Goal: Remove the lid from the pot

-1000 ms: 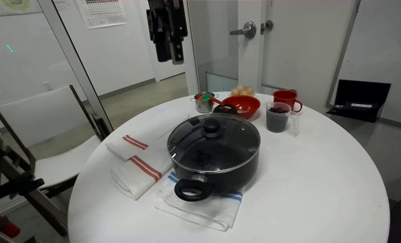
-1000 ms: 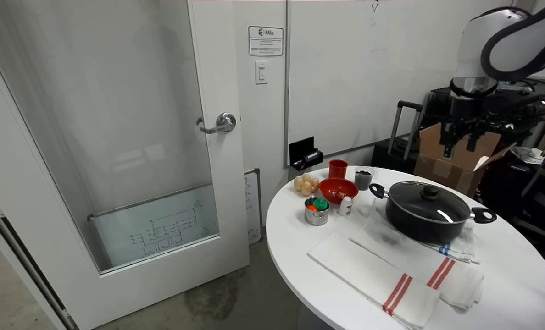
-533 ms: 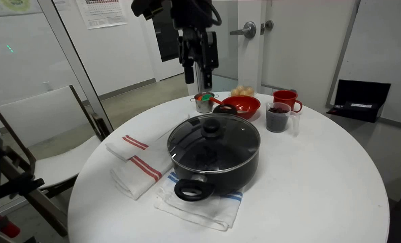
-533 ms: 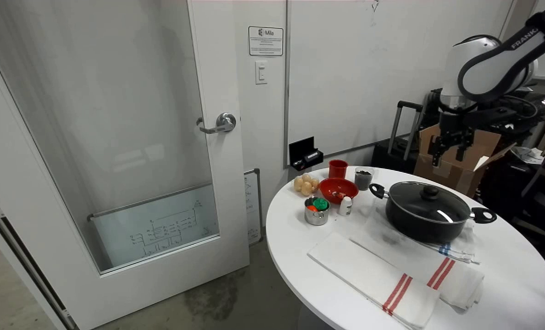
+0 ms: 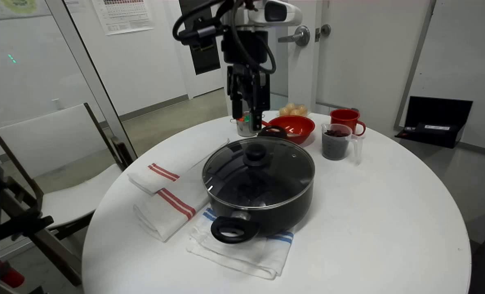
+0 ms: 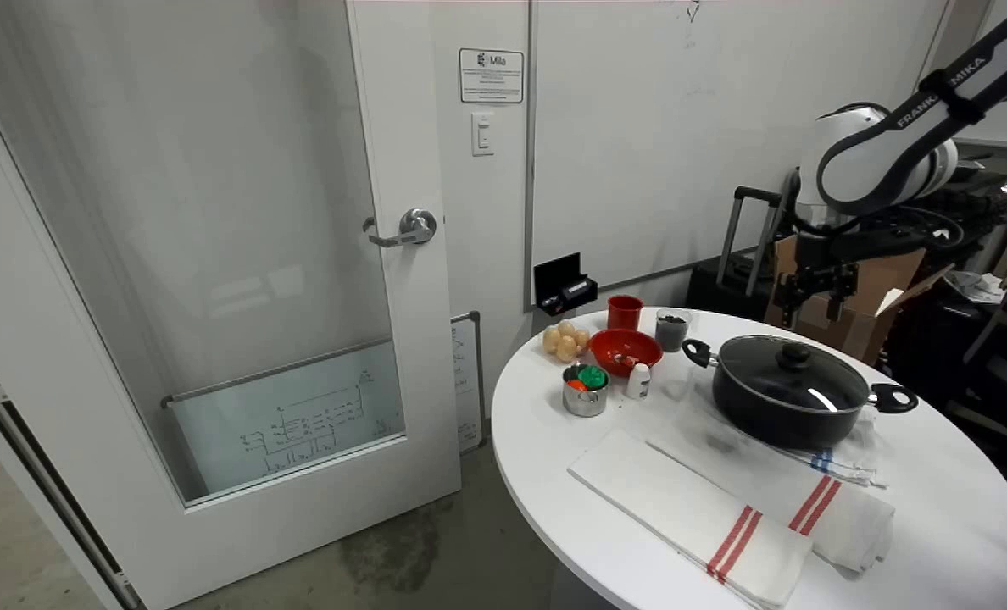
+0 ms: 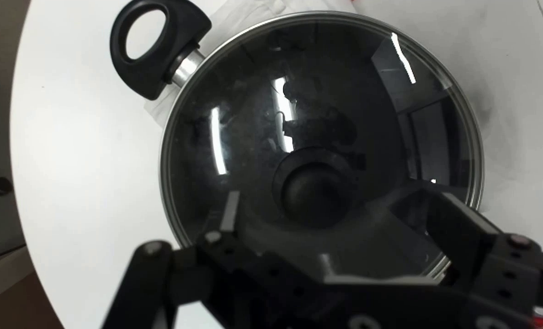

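White counter (image 5: 381, 220) below, the lid (image 5: 259, 176), likely slick, fragile glass, wants pinching by its knob (image 5: 255, 151), the spread hand (image 5: 246, 122) hanging beyond its twelve o'clock in an exterior view.

In an exterior view, black: pot (image 5: 280, 218), centre; red: bowl (image 5: 303, 125), mug (image 5: 344, 116), right of centre; white, red-striped: towels (image 5: 169, 211), centre-left; white, blue-striped: cloth (image 5: 242, 255), lower centre

The bent arm (image 6: 864, 165) holds its gripper (image 6: 812, 319) pointing down, fingers (image 5: 255, 116) apart.
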{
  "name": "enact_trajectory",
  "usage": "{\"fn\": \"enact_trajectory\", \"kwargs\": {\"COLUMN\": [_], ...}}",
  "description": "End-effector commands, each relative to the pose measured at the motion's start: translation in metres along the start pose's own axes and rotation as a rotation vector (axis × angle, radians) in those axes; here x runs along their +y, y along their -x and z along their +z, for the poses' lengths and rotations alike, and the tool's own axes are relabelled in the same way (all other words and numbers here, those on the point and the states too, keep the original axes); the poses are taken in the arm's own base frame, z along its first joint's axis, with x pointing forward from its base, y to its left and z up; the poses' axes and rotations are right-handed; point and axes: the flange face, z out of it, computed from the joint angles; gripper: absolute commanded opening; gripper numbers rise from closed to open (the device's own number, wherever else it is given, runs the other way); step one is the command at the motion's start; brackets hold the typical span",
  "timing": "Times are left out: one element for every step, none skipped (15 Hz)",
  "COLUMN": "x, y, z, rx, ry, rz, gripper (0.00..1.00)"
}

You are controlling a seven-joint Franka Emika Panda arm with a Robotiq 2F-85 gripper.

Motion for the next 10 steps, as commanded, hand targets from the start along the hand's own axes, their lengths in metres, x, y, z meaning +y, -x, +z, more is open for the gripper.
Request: {"fn": "enact_trajectory", "kwargs": {"x": [0.001, 0.001, 0.002, 0.003, 0.004, 0.004, 0.004, 0.004, 0.004, 0.004], "y": [-0.015, -0.016, -0.017, -0.018, -0.020, -0.021, -0.022, -0.023, -0.025, -0.026], "z": [0.017, 0.022, 0.027, 0.031, 0.034, 0.037, 0.041, 0.042, 0.044, 0.046], "rx": [-0.009, -0.013, -0.019, -0.023, -0.025, -0.027, -0.031, -0.031, -0.032, -0.032], "ry": [-0.032, -0.031, -0.033, -0.033, -0.034, -0.035, -0.035, -0.036, -0.035, -0.036], "rz": [0.008, 0.012, 0.015, 0.017, 0.019, 0.021, 0.023, 0.022, 0.023, 0.022], "gripper": [1.00, 1.00, 1.00, 1.00, 1.00, 1.00, 1.00, 1.00, 1.00, 1.00]}}
